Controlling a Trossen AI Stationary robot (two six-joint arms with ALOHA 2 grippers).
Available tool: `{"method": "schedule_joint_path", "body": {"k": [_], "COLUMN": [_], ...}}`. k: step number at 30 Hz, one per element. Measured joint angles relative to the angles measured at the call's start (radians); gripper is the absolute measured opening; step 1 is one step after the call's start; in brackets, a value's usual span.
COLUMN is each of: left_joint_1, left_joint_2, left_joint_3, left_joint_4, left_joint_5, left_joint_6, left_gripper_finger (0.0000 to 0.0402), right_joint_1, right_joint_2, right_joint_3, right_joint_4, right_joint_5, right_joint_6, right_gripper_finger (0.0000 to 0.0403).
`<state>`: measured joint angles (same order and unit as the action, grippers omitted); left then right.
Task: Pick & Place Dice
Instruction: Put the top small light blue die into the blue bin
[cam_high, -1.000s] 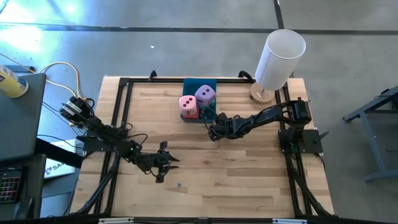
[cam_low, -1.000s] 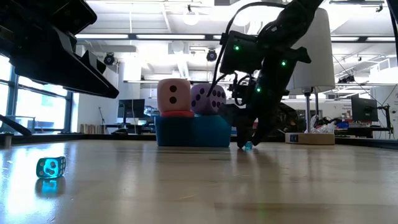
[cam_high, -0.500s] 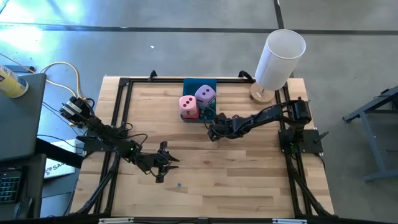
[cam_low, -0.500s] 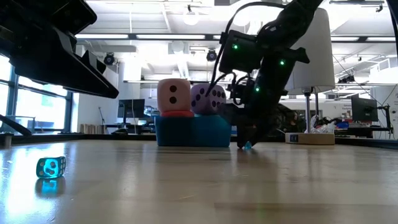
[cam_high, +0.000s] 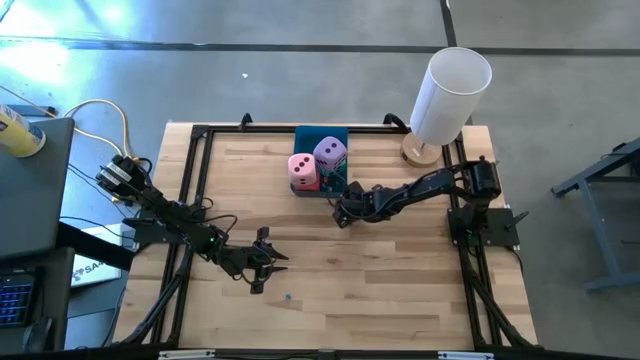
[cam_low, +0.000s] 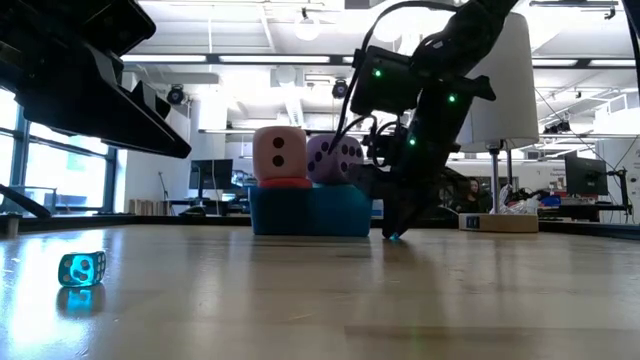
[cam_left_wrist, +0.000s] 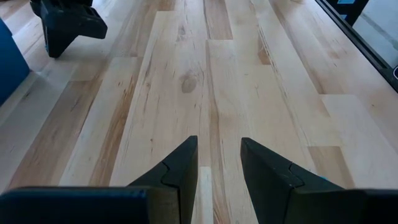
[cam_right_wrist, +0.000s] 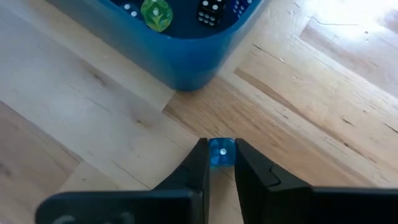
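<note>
— What is shown of the surface?

— A pale wooden plank table (cam_high: 380, 270) is seen, with a blue rectangular plastic tray (cam_high: 322, 140) at its far edge. A light pink soft cube (cam_high: 303, 170) and a lilac purple soft cube (cam_high: 330, 154) are stacked on the tray; small dice lie inside.

— And the grippers?

— The right gripper (cam_right_wrist: 222, 163) is lowered just beside the tray, its fingers closed on a small translucent blue die (cam_right_wrist: 221, 153) resting on the wood. The left gripper (cam_left_wrist: 219, 163) is held slightly parted over bare boards, nothing between its fingers. Another small blue die (cam_low: 81, 269) lies near the front left.
</note>
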<state>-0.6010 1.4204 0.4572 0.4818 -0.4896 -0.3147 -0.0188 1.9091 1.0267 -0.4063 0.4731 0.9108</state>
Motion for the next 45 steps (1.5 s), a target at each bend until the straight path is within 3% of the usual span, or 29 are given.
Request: {"method": "schedule_joint_path", "body": {"k": [7, 13, 22, 26, 45], "left_joint_1": [0.0, -0.003, -0.004, -0.004, -0.015], "left_joint_2": [0.0, 0.0, 0.0, 0.0, 0.0], "left_joint_3": [0.0, -0.001, -0.001, -0.001, -0.001], "left_joint_4": [0.0, -0.004, 0.005, 0.024, 0.039], "left_joint_5": [0.0, 0.0, -0.001, 0.002, 0.005], "left_joint_6": [0.022, 0.079, 0.131, 0.123, 0.104], "left_gripper_finger": [0.0116, 0.0116, 0.0116, 0.0116, 0.0116], "right_joint_1": [0.058, 0.137, 0.23, 0.205, -0.012], "right_joint_2": [-0.004, -0.065, -0.179, -0.187, -0.183], "right_joint_3": [-0.003, 0.009, 0.053, 0.051, 0.053], "right_joint_4": [0.025, 0.039, 0.158, 0.194, 0.207], "right_joint_5": [0.022, -0.041, 0.147, 0.205, 0.073], "right_joint_6": [-0.001, -0.014, -0.133, -0.21, -0.235], "right_gripper_finger": [0.0034, 0.0034, 0.0034, 0.0034, 0.0053]}}
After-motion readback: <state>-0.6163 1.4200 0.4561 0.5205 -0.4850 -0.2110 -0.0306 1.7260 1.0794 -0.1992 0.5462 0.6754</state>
